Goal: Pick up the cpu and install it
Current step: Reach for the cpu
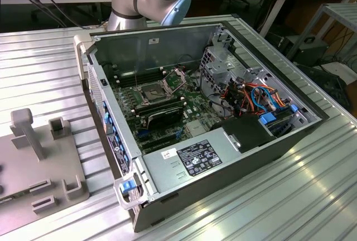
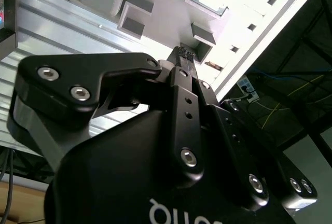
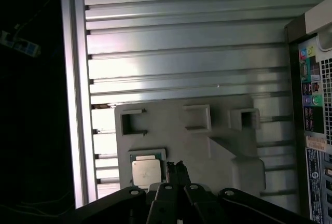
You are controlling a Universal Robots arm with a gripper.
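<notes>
The cpu (image 3: 145,171), a small square chip with a silvery top, lies flat in a recess of the grey fixture plate (image 3: 207,146). In the first wrist view my gripper (image 3: 177,168) hangs above that plate, just beside the cpu and apart from it. Its two black fingertips are pressed together with nothing between them, as the second wrist view also shows at the gripper (image 2: 185,54). In the exterior view the motherboard's socket (image 1: 156,91) sits inside the open computer case (image 1: 262,157), its hinged metal frame (image 1: 174,77) swung up.
A long black card (image 1: 165,117) stands just in front of the socket. Cables and a drive cage (image 1: 223,62) crowd the case at the exterior view's right. The fixture plate (image 1: 33,168) carries upright posts and blocks. Ribbed aluminium table (image 1: 268,207) surrounds everything.
</notes>
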